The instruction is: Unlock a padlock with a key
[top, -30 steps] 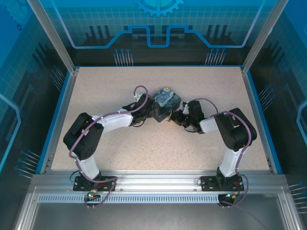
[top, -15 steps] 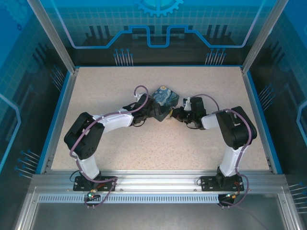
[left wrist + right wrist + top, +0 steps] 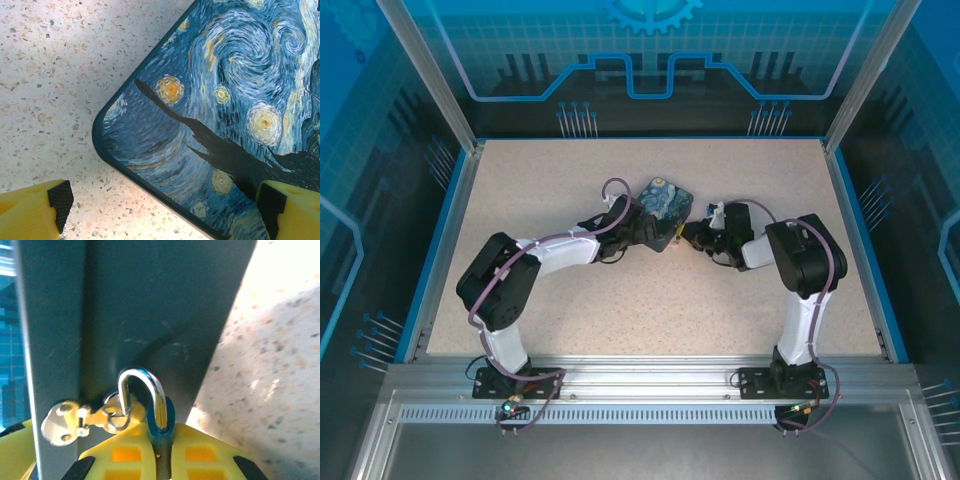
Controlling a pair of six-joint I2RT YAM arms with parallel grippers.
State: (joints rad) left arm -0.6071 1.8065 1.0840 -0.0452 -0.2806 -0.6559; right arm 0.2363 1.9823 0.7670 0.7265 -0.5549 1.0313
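Blue-grey metal padlock, clenched in the right fingers, could twist loose while the released left fingers straddle a corner of the blue-and-yellow painted tin.

We see a rectangular tin printed with a swirling blue-and-yellow night sky near the middle of the beige speckled tabletop, turned cornerwise. Blue patterned panels surround the tabletop, and a silver aluminium rail runs along its near edge.
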